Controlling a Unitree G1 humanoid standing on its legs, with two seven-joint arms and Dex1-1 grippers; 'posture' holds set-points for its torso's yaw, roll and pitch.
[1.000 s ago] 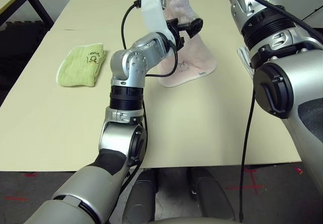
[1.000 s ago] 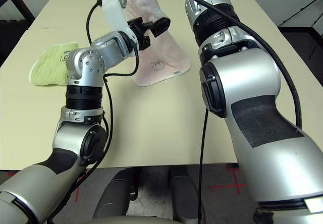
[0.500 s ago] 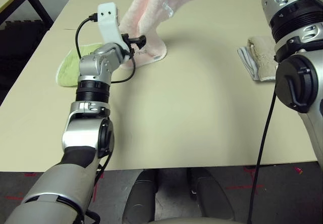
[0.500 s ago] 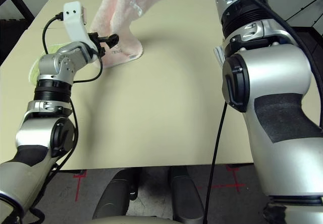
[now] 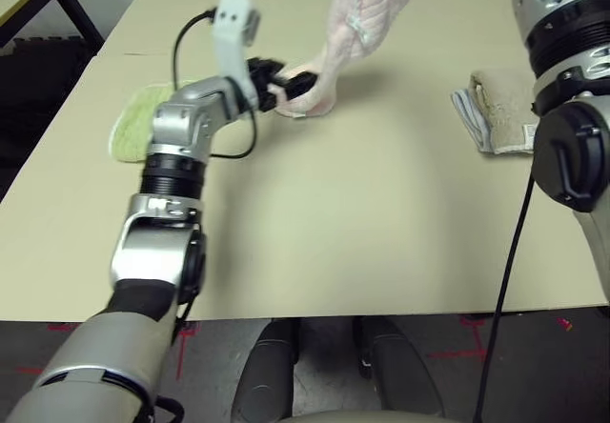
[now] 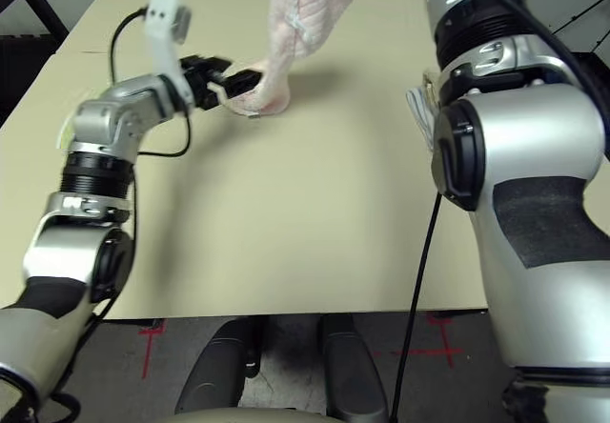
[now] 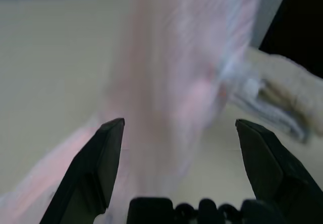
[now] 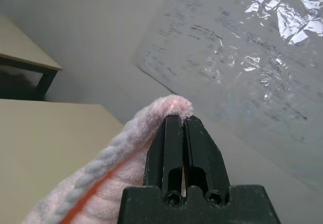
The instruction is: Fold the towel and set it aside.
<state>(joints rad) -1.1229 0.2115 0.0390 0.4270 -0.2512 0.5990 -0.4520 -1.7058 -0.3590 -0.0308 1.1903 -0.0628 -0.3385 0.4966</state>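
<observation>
We work at a pale bench point(image 5: 362, 242) over dark floor; a green towel point(image 5: 133, 128) lies at our left, a beige one point(image 5: 500, 109) at our right. The pink towel point(image 5: 367, 9) hangs from our right gripper point(image 8: 181, 120), jaws clamped on its edge, its lower end touching the bench. Since a second ago the left gripper point(image 5: 291, 82) has swung leftward, jaws apart, and the hanging cloth has narrowed.
</observation>
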